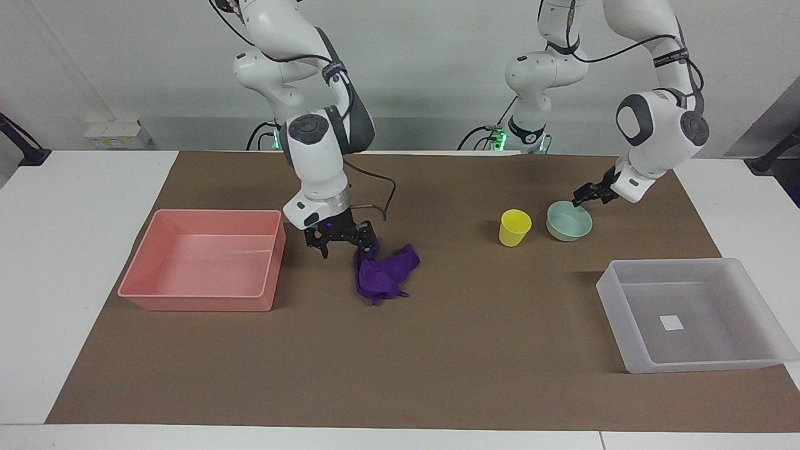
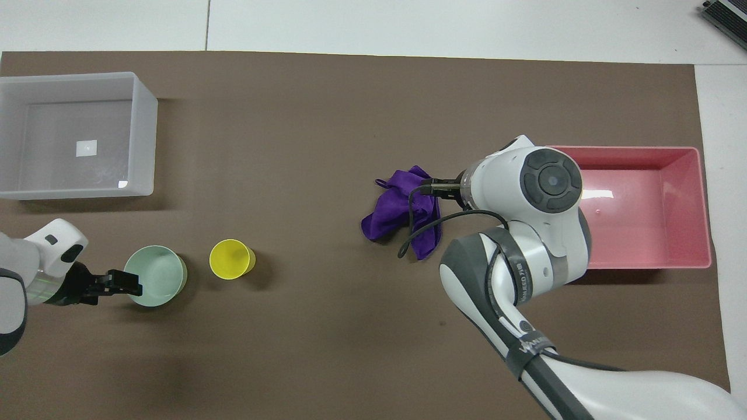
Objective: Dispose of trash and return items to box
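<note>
Right gripper (image 1: 340, 240), jaws open and empty, hangs at frame centre over the purple cloth's (image 1: 384, 272) edge, perhaps touching. Left gripper (image 1: 590, 195), open too, reaches the mint bowl's (image 1: 569, 220) rim at right. Both are approaching; closing comes next.

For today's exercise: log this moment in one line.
right gripper: open, at purple cloth | left gripper: open, at green bowl rim

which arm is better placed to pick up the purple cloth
Right. The right hand is open and low at the edge of the purple cloth, beside the pink tub. The left hand is at the green bowl.
</note>
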You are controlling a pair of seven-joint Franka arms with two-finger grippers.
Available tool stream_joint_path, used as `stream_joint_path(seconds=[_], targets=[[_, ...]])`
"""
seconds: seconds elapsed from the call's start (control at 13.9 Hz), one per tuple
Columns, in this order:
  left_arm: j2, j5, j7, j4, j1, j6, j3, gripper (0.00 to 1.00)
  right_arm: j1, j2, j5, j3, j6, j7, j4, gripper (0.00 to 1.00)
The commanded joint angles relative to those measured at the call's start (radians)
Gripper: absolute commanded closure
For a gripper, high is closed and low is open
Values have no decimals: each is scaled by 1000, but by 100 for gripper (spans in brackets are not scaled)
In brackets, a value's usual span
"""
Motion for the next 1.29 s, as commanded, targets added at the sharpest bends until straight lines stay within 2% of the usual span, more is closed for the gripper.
stream_joint_path(seconds=[0.0, 0.07, 0.14, 0.22, 0.29, 0.43, 0.65, 0.93, 1.08, 1.22], targets=[[-3, -15, 22, -50, -4, 54, 3, 2, 47, 64, 20, 4, 106, -4, -21, 11], [4, -15, 22, -49, -2, 60, 2, 23, 65, 81, 20, 4, 128, -2, -22, 42], [10, -15, 19, -49, -4, 79, 2, 37, 65, 85, 20, 4, 127, -2, -24, 70], [28, -15, 16, -43, -4, 82, 2, 56, 65, 83, 20, 4, 125, -1, -27, 86], [39, -15, 15, -40, -2, 82, 3, 74, 67, 82, 20, 4, 127, 1, -37, 96], [47, -15, 15, -36, -1, 80, 3, 100, 67, 79, 20, 4, 125, 10, -45, 100], [48, -15, 6, 15, -2, 12, 3, 100, 68, 71, 20, 4, 107, 87, -42, 100], [50, -15, 8, 184, 19, -220, 3, 100, 29, 10, 19, -5, -49, 85, 17, 100], [50, -15, 8, 252, 27, -294, 3, 100, 27, -3, 19, -10, -150, 90, 83, 100], [63, -15, 14, 368, 47, -389, 3, 100, 26, -36, 5, -13, -275, 114, 161, 100]])
